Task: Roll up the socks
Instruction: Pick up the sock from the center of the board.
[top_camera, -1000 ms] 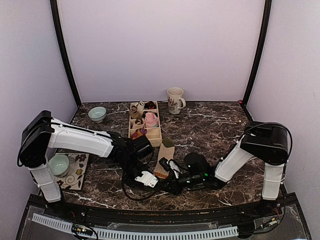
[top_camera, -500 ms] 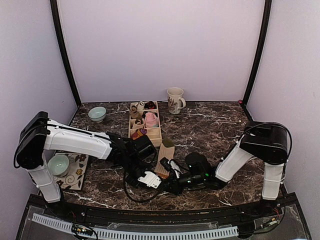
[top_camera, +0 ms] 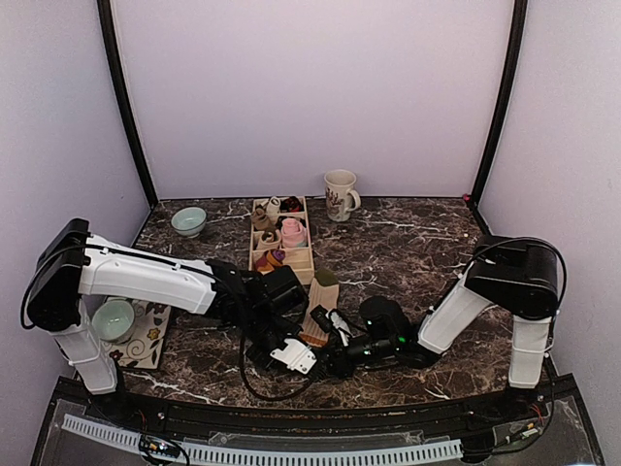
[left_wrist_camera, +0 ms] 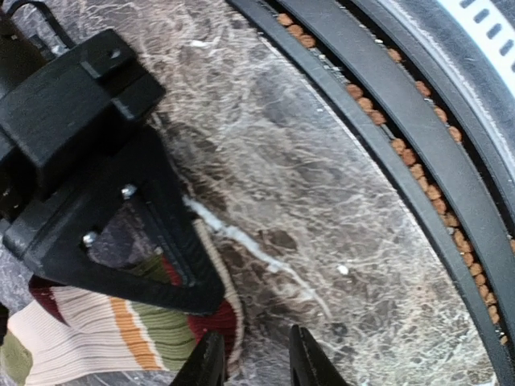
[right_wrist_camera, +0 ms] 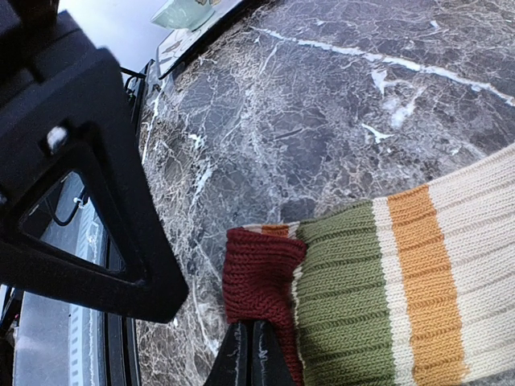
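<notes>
Left pincer point(left_wrist_camera: 253, 363) shifted right; sock point(right_wrist_camera: 386, 273) half-hidden.

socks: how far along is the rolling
Done: small bundles sit in the wooden box, though whether they came from this job cannot be told. In hand: the right gripper is shut on the maroon end of the striped sock, which lies flat on the marble tabletop with no turn rolled yet; the left gripper is open just beside it. To do: the whole roll of this sock.
</notes>
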Robot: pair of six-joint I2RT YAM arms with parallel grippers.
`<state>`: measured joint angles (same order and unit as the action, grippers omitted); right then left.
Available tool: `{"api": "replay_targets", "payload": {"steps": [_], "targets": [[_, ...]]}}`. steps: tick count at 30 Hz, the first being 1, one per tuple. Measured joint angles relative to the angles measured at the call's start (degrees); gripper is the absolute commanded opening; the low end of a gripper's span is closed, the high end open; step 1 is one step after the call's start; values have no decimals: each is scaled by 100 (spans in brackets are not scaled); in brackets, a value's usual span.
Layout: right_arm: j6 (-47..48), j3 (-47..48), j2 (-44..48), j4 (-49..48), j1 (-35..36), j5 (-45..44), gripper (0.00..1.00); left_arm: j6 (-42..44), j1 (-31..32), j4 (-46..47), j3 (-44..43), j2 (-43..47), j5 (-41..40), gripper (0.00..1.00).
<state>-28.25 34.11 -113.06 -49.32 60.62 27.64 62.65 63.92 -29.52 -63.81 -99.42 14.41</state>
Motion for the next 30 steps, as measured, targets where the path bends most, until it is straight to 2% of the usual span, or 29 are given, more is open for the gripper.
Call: {"api": "replay_targets", "payload": {"steps": [17,26,30], "targets": [[2,-70,2,-114,0,-4,0,164,-111,483,57,-485,-588,31],[-9,-127,2,-216,-2,-22,0,129,-131,765,188,-481,-627,21],[-31,-142,2,-254,-9,-20,0,114,-136,999,365,-391,-632,20]]}}
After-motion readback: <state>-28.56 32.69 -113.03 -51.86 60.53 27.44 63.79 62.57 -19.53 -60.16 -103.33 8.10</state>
